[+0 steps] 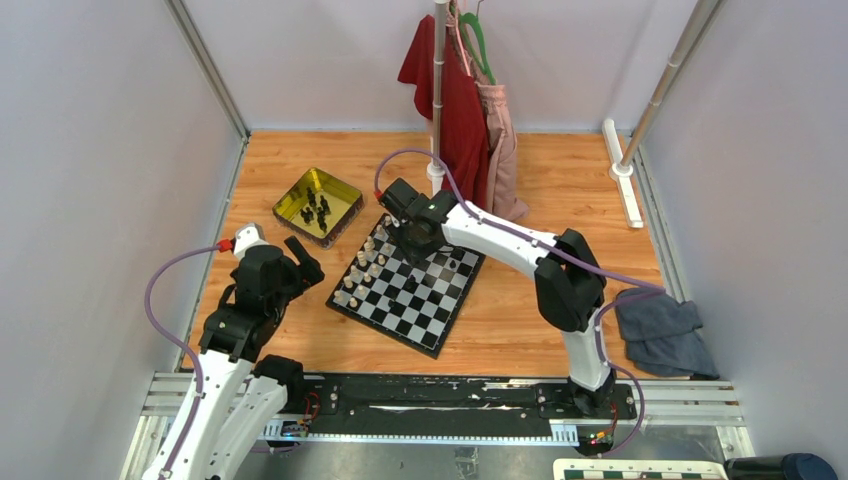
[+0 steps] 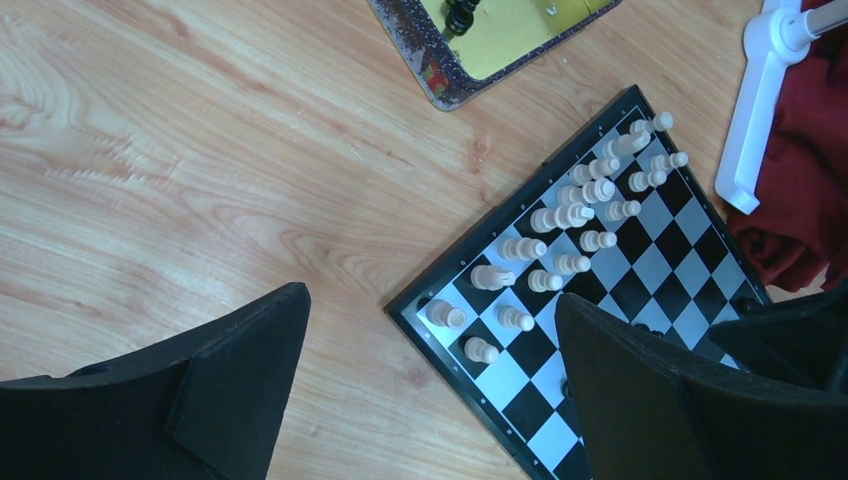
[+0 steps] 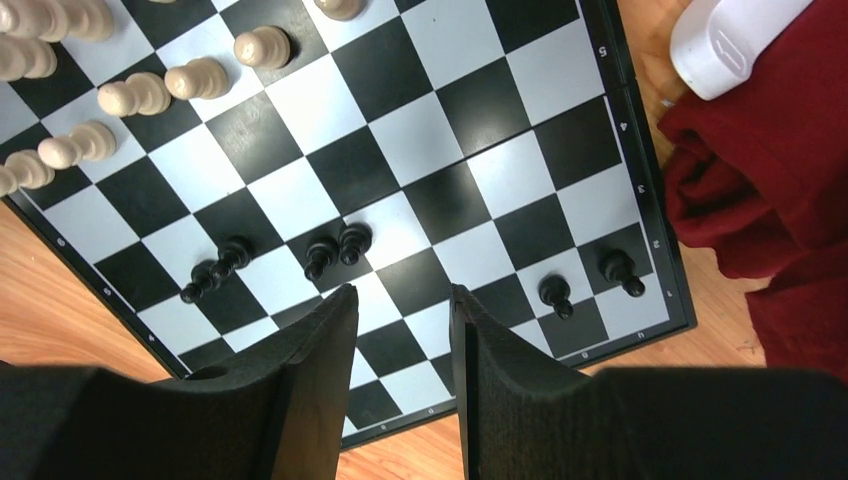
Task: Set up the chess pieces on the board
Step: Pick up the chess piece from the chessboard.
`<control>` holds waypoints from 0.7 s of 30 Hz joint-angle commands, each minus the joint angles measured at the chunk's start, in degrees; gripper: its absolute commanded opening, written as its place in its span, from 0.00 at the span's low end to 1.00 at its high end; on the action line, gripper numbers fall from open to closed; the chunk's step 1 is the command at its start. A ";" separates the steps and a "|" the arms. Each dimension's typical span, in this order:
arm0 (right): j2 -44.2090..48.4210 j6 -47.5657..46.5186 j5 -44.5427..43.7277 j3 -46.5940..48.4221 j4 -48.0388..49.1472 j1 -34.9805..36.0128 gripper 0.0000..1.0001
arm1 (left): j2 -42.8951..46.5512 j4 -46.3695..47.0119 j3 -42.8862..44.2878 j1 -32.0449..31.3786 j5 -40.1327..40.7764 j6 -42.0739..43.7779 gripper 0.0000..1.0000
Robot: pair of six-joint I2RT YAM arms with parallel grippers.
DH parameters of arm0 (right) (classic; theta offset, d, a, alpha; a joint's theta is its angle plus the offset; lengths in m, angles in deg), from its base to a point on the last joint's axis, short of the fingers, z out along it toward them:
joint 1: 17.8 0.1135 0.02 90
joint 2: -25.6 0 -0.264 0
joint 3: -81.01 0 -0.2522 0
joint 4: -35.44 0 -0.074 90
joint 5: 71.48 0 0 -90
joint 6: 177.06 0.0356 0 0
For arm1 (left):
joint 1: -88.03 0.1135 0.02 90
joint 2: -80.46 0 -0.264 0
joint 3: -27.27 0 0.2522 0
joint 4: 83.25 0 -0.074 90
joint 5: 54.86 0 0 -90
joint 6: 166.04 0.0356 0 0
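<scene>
The chequered board [image 1: 420, 320] lies at the table's middle. Cream-white pieces [image 1: 362, 268] fill its left side. Several black chess pieces [image 3: 335, 248] stand on squares along its other side, and two more [image 3: 555, 293] stand near a corner. More black pieces [image 1: 317, 210] lie in the gold tray [image 1: 290, 190]. My right gripper [image 3: 402, 295] hovers open and empty above the board [image 3: 450, 130], near its far corner [image 1: 405, 245]. My left gripper [image 2: 425, 300] is wide open and empty above the bare table, left of the board in the top view [image 1: 308, 262].
A clothes rack pole with a red garment [image 1: 455, 110] and a white foot [image 1: 435, 170] stands just behind the board; the garment [image 3: 760, 200] lies close to the board's edge. A grey cloth [image 1: 660, 335] lies at the right. The tray's rim [image 2: 440, 85] is ahead of my left gripper.
</scene>
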 commanded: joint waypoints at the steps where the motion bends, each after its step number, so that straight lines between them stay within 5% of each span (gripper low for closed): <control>1: -2.58 3.44 0.92 2.16 -1.78 1.16 0.43 | 0.59 -0.50 -0.07 -0.24 -0.64 -0.28 1.00; 21: -6.40 6.67 2.79 1.94 -1.01 1.91 0.43 | 0.30 -0.04 -0.38 -0.24 -1.15 0.10 1.00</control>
